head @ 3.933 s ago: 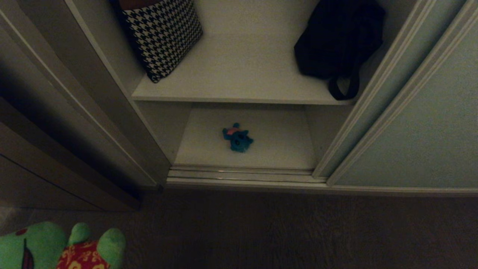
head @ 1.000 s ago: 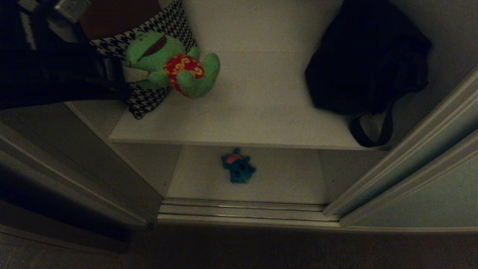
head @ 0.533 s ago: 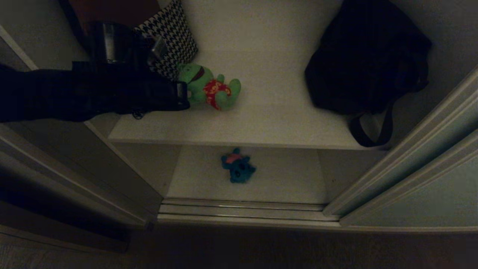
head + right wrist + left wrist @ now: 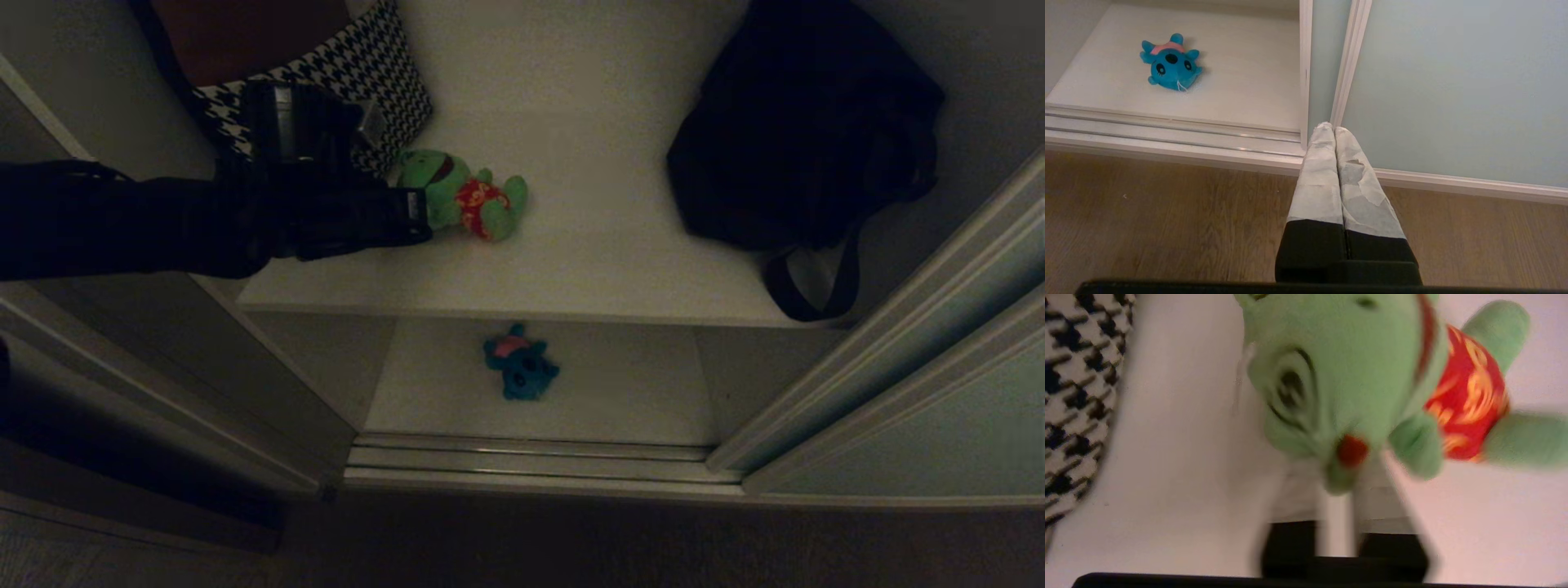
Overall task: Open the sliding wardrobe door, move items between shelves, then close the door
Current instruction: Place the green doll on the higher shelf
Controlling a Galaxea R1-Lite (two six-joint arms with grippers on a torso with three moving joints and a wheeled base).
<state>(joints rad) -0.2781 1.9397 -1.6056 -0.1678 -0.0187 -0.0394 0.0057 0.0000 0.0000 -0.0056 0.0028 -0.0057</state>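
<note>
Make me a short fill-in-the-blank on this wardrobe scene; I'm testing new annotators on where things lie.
1. The green plush toy lies on the ____ shelf.
2. The teal-blue plush toy lies on the ____ shelf.
3. The toy by the left gripper sits next to the ____ bag.
4. The right gripper is ____.

Missing words: upper; lower; houndstooth; shut

upper shelf (image 4: 571,269): we've got frog toy (image 4: 465,196) between check bag (image 4: 384,73) and dark bag (image 4: 800,131)
lower shelf (image 4: 637,392): other toy (image 4: 520,373)
</note>
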